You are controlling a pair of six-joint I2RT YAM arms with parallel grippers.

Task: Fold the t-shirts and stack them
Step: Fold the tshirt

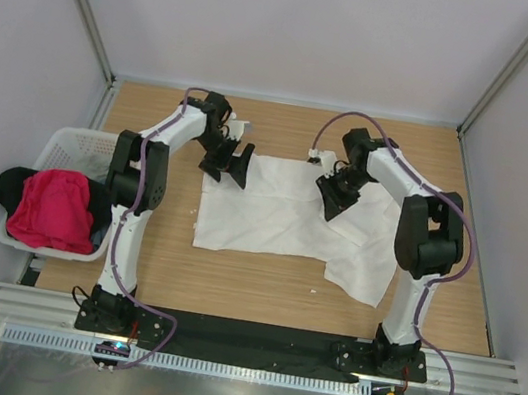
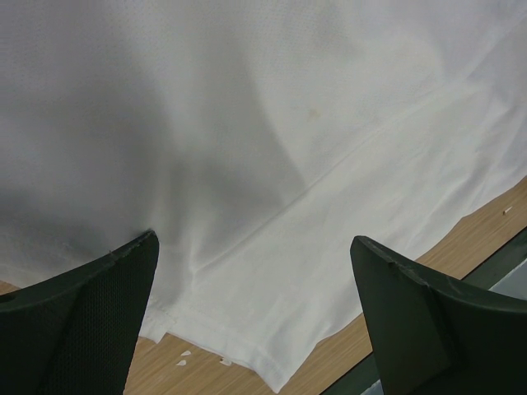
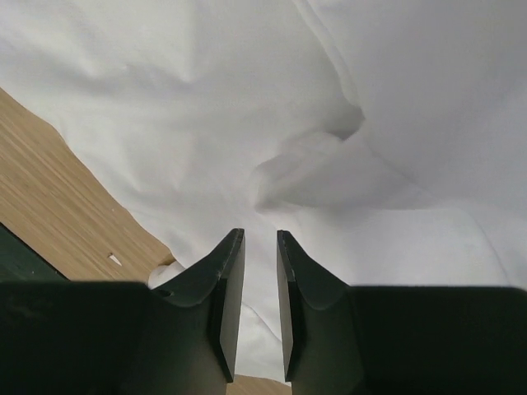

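A white t-shirt [image 1: 270, 221] lies spread and partly rumpled on the wooden table. My left gripper [image 1: 227, 166] hovers over its far left part, jaws wide open and empty; in the left wrist view [image 2: 254, 239] the shirt's hemmed corner [image 2: 272, 362] lies between the fingers. My right gripper [image 1: 333, 197] is over the shirt's far right part. In the right wrist view [image 3: 260, 233] its jaws stand a narrow gap apart, with wrinkled white cloth [image 3: 395, 123] below them and none clearly pinched. A pink-red t-shirt [image 1: 54, 208] and a black t-shirt [image 1: 10, 186] lie in the basket.
A white lattice basket [image 1: 71, 138] stands off the table's left edge. Bare wood [image 1: 260, 283] shows in front of the shirt, and a black strip with the arm bases runs along the near edge. Small white flecks [image 2: 183, 356] lie by the shirt corner.
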